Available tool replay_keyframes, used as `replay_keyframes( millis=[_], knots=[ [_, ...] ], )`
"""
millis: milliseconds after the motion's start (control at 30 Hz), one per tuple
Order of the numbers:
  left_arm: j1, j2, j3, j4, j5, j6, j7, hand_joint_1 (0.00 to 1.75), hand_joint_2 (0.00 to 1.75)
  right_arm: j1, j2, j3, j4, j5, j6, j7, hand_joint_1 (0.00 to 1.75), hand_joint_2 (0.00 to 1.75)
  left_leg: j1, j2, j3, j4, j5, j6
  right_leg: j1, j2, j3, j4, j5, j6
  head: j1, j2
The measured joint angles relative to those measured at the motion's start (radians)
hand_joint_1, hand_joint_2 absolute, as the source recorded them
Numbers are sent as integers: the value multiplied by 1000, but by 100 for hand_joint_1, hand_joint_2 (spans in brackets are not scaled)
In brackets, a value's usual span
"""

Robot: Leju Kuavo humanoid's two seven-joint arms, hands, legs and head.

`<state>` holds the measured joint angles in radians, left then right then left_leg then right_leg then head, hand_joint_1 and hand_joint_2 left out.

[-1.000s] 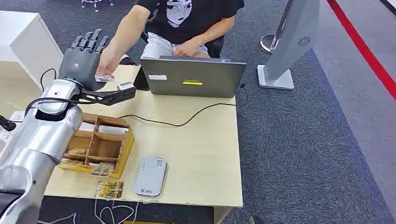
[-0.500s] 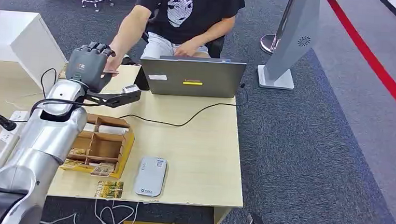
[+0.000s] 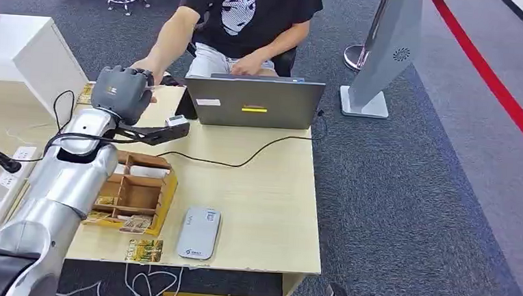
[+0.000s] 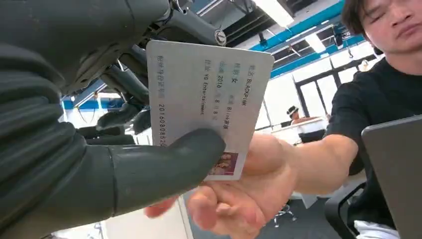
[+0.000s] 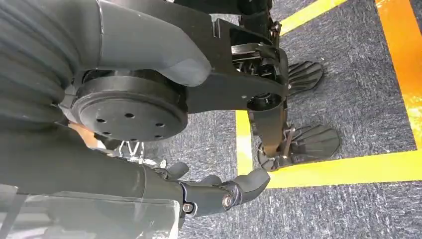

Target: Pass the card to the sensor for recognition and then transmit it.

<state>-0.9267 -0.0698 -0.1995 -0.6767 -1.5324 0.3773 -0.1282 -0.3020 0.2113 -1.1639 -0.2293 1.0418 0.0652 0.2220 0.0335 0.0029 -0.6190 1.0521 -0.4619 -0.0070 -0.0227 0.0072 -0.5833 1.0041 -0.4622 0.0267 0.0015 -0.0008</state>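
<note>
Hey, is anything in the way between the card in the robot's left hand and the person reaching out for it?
Nothing visible. The left hand holds the card, and the person's hand is already right at the card's lower edge, with no object between them.

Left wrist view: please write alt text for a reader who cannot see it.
The robot's left hand holds a white printed card under its thumb, while a person's hand reaches up beneath the card. The person wears a black shirt.
</note>
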Motion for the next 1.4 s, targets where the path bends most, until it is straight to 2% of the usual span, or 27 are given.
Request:
replay_keyframes(
  millis=[100,167,267,333,467,600,667,800,933,1167,1400],
  knots=[
    [15,-13,0,-16,1,22,-50,175,175,1,0,-4,0,3,2,-6,0,175,0,0,0,0,0,0,0,0,0,0,0,0,0,0],
    [57,-29,0,-71,8,36,-95,175,175,4,0,-8,0,2,2,-11,0,175,-1,0,0,0,0,0,-1,0,0,0,0,1,0,0],
    [172,-56,0,-205,27,43,-149,175,175,15,0,-19,0,-5,2,-24,0,175,-2,0,0,0,-1,2,-2,0,0,0,-1,2,0,0],
    [254,-71,-6,-295,17,67,-163,175,175,25,-1,-29,-1,-9,2,-29,0,175,-3,1,0,0,-2,2,-3,0,0,0,-3,4,0,0],
    [428,-90,-72,-448,17,127,-178,175,175,45,-5,-48,-2,-21,2,-51,0,175,-3,-1,0,0,-4,4,-3,-1,1,0,-4,4,0,0],
    [590,-103,-147,-528,145,138,-247,175,175,63,-8,-70,-2,-37,2,-77,0,175,-4,0,0,0,-5,5,-3,-1,1,-1,-6,6,0,0],
    [649,-108,-174,-542,177,137,-268,175,175,70,-8,-81,-3,-39,2,-80,0,175,-4,-1,0,0,-5,5,-4,-1,1,-1,-6,6,0,0],
    [724,-125,-209,-533,272,103,-328,175,175,84,-8,-94,-5,-42,5,-91,0,175,-4,-1,0,0,-5,5,-4,-1,1,-1,-6,6,0,0],
    [767,-150,-224,-443,333,91,-376,175,175,98,-13,-110,-6,-47,8,-100,0,175,-4,-1,0,0,-5,5,-4,-1,1,-1,-6,6,0,0],
    [773,-173,-224,-294,338,106,-353,175,175,99,-19,-125,-11,-44,8,-101,0,175,-4,-1,0,0,-5,5,-4,-1,1,-1,-6,6,0,0],
    [748,-161,-206,-245,391,105,-347,175,175,99,-20,-127,-12,-29,8,-100,0,175,-4,-2,0,-1,-5,5,-4,-2,2,-1,-6,6,0,0]
  ],
)
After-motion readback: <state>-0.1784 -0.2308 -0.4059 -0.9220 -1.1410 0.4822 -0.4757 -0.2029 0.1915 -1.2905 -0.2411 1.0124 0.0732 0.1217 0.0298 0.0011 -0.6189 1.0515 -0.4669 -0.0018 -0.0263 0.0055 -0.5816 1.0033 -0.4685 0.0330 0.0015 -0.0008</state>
